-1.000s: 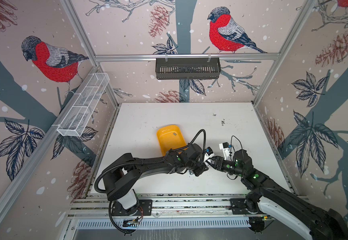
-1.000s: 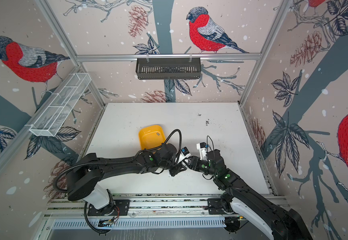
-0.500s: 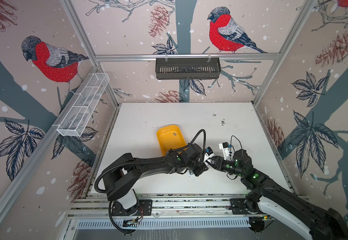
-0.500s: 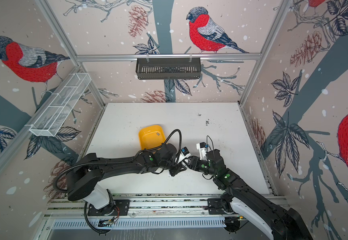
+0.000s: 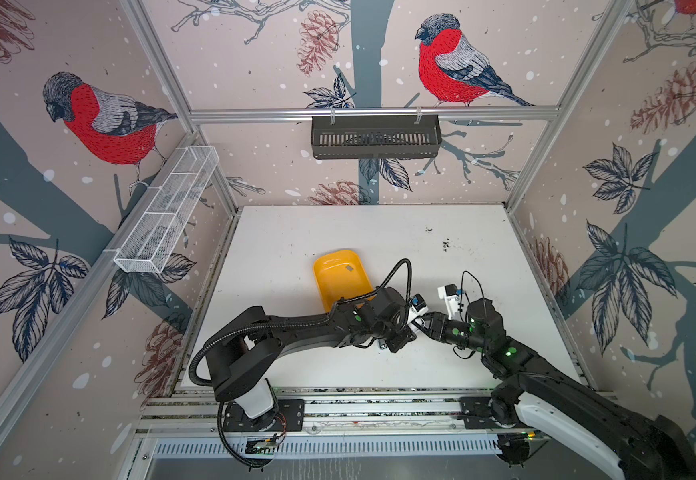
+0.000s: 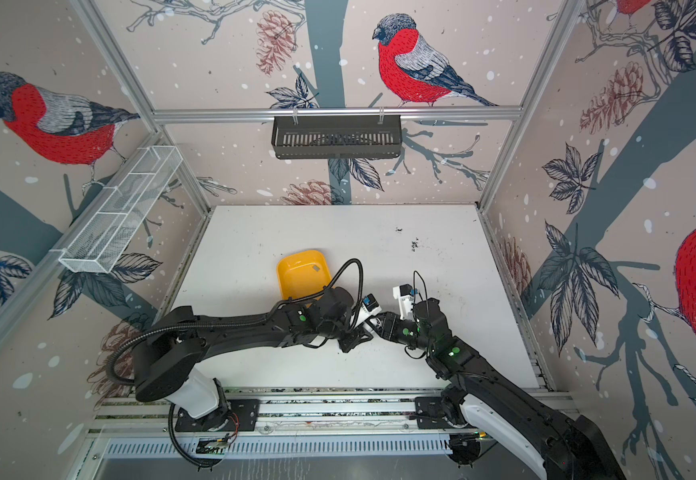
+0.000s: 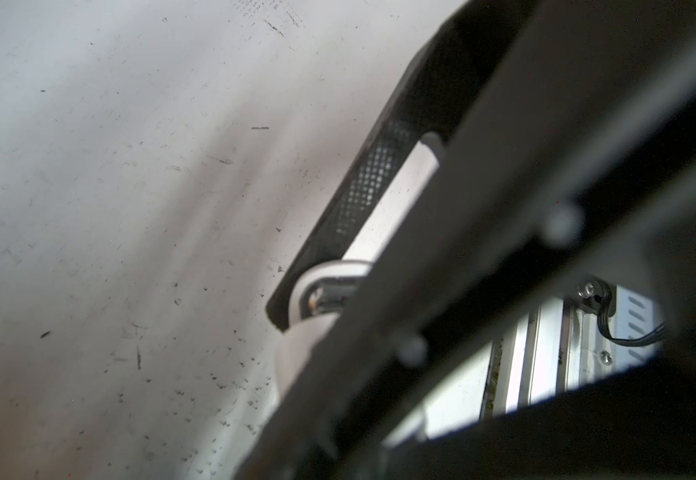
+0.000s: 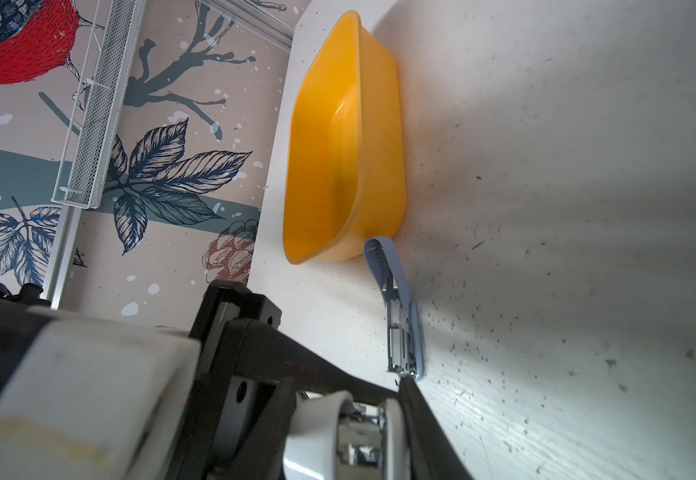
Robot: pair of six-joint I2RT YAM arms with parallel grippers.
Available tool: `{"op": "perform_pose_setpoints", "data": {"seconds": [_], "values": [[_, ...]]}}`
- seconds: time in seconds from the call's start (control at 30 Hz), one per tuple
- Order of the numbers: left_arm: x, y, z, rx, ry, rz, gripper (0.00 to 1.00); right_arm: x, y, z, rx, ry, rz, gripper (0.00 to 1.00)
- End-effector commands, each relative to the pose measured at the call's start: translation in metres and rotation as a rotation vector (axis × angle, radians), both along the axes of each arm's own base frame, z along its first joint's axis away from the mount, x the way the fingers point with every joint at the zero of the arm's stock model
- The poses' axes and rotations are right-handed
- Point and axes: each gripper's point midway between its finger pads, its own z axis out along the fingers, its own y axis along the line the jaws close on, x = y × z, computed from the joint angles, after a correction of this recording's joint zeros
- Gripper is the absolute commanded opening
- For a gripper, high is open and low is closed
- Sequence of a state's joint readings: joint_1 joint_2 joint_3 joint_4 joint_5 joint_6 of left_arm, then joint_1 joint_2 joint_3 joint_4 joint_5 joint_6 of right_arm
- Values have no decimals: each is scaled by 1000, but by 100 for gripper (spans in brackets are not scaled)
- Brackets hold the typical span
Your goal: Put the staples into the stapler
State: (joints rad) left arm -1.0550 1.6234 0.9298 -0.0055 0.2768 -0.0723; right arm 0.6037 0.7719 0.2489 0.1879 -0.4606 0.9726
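left gripper (image 5: 406, 332): nearly closed, clamped on white stapler (image 7: 383, 216), lower middle of frame | right gripper (image 5: 425, 323): tip to tip with it, opening unreadable | blue stapler (image 8: 400, 316): hinged open on table (image 5: 296, 232), just beside yellow tray (image 5: 331, 291) | staples (image 5: 349, 269): grey strip inside tray, centre frame

You've got no readable txt, labels, brand marks, nos. or signs in any view.
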Motion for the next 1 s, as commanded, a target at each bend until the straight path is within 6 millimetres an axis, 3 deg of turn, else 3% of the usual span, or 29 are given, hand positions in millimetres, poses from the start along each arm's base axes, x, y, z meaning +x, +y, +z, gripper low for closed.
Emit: {"op": "perform_pose_setpoints", "data": {"seconds": [0.0,0.17,0.27,0.57,0.67,0.8,0.9,0.97], "values": [[0,-6,8,-40,-10,-12,19,3,1,8,15,-38,0,28],[1,-6,9,-43,-10,-10,19,3,1,8,14,-38,-2,28],[0,-6,9,-43,-10,-11,19,3,1,9,16,-39,-4,43],[-1,-5,8,-41,-7,-9,17,3,0,9,13,-39,-10,50],[0,-5,9,-43,-8,-9,18,3,0,8,12,-38,-8,31],[-1,-5,8,-42,-6,-10,17,3,0,7,10,-36,-9,23],[-1,-5,8,-43,-6,-10,17,3,0,9,13,-40,-10,47],[-1,-4,7,-39,-5,-10,17,4,0,8,12,-39,-13,49]]}}
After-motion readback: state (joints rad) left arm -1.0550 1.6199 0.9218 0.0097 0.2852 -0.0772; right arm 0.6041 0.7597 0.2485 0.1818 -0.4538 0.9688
